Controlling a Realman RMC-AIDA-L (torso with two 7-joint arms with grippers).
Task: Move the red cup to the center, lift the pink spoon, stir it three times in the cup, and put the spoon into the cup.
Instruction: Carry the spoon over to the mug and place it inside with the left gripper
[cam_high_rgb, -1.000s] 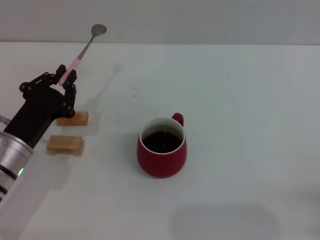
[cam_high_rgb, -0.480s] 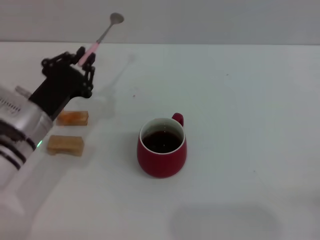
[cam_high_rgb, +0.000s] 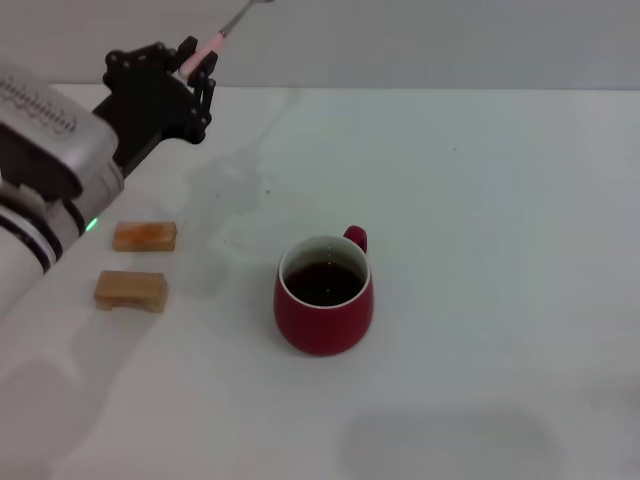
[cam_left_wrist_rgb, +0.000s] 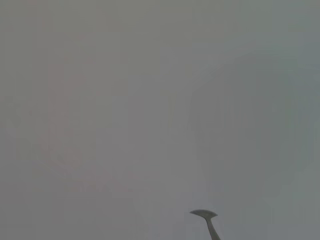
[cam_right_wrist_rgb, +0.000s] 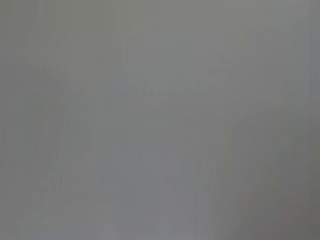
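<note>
The red cup (cam_high_rgb: 324, 296) stands near the middle of the white table, dark brown liquid inside, its small handle turned to the far right. High at the upper left, my left gripper (cam_high_rgb: 198, 62) is shut on the pink spoon (cam_high_rgb: 211, 43), clamping its pale pink handle. The grey metal neck slants up past the top edge of the head view, so the bowl is cut off there. In the left wrist view the spoon's bowl (cam_left_wrist_rgb: 204, 215) shows against a plain grey background. The spoon is well above and to the left of the cup. My right gripper is out of view.
Two small tan wooden blocks (cam_high_rgb: 145, 236) (cam_high_rgb: 131, 290) lie on the table at the left, below my left arm. The white table (cam_high_rgb: 480, 200) stretches to the right of the cup. The right wrist view shows only plain grey.
My left gripper has risen and moved right with the pink spoon, away from the wooden blocks. The spoon's bowl has left the top of the head view. The cup has not moved.
</note>
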